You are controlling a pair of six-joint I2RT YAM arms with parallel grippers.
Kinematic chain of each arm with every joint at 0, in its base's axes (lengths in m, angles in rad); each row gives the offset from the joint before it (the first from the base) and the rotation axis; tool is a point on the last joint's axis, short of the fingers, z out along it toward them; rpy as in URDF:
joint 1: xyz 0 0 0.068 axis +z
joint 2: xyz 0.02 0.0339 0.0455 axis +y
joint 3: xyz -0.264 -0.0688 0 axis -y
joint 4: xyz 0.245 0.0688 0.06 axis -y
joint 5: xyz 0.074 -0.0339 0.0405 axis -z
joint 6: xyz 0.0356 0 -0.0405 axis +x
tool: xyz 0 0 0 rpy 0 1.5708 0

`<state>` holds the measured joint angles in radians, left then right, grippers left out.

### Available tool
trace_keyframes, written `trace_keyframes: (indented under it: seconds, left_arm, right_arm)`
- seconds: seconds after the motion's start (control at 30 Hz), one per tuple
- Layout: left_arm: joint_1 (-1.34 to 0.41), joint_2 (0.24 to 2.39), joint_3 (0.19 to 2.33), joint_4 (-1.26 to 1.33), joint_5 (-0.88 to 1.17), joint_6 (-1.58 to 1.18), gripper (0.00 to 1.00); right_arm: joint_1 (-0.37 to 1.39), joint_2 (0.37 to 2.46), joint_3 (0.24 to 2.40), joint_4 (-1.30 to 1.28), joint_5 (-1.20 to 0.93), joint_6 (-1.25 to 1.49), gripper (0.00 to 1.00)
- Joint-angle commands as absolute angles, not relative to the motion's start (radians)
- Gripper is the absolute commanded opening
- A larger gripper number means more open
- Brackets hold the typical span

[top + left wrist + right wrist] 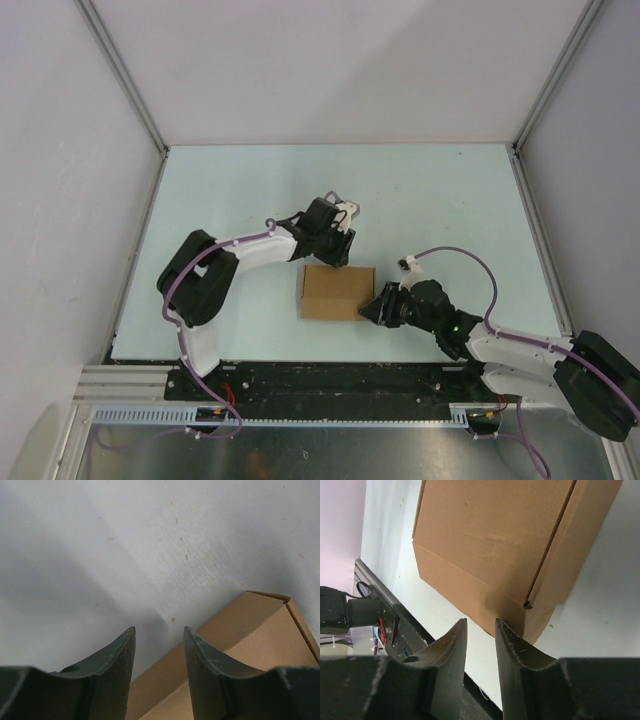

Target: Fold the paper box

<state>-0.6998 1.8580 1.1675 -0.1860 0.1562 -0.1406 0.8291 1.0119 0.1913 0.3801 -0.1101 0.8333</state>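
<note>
The paper box [338, 292] is lying on the table [250, 190], about midway across and toward the near edge, and it looks already formed into a small oblong carton; 1 long flap is running along 1 side, its seam showing dark in the right wrist view.

The left gripper [336, 258] is hanging at the carton's far long edge, fingers apart with bare table and part of the carton showing between them; in its wrist view the box is showing low in the gap and beyond 1 finger [210, 670]; whether it is touching or just clear, I cannot tell. That placement is probably serving as a backstop, so that a push from the other side is not sliding the carton away.

The right gripper [372, 308] is pointing at the near right corner, its fingers drawn to a narrow gap but not together, gripping nothing; the corner is lying just beyond the tips; this is likely lining up to press or tuck the side flap.

For moving, broad bare table is lying to the far side, the left and the right; the near side is tighter, with the black rail [330, 375] running close behind the carton's near edge and the right gripper itself filling the space by that corner; the enclosure walls [60, 200] are standing well apart from the work.
</note>
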Motion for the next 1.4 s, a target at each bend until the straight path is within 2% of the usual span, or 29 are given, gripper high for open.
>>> trace_keyframes:
  seconds: [0.0, 1.37]
  left_arm:
    - [-0.695, 1.805, 1.151, -0.166, 0.189, -0.141, 0.49]
    - [-0.695, 1.793, 1.101, -0.167, 0.219, -0.161, 0.48]
  right_arm:
    - [0.830, 1.029, 0.232, 0.433, -0.068, 0.801, 0.34]
    - [0.796, 1.172, 0.206, 0.606, -0.100, 0.578, 0.33]
